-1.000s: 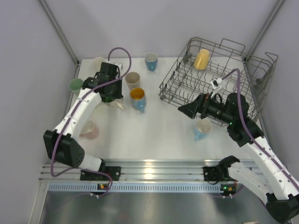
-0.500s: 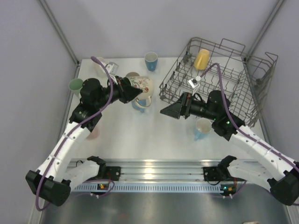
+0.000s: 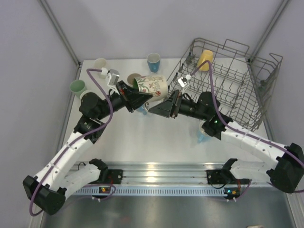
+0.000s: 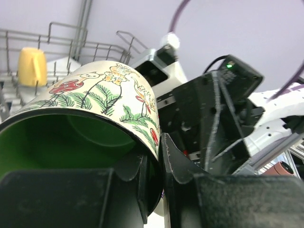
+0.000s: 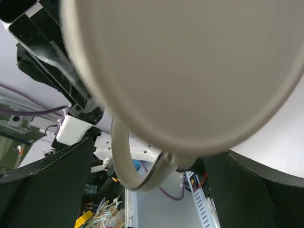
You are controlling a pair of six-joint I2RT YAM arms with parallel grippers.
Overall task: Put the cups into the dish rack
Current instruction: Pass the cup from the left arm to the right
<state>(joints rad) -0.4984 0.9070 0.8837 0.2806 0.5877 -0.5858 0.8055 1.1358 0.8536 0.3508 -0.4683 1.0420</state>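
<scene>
The left arm reaches up and inward over the table. The left gripper is pinched on the rim of the floral mug, one finger inside its green interior and one outside. The mug hangs in the air on its side, just beside the dish rack, with its base facing the right gripper. The right arm stretches leftward, nearly level, with its jaws spread wide on either side of the mug's handle. Whether they touch it cannot be told. A yellow cup lies at the rack's far end. A blue mug is mostly hidden beneath the grippers.
</scene>
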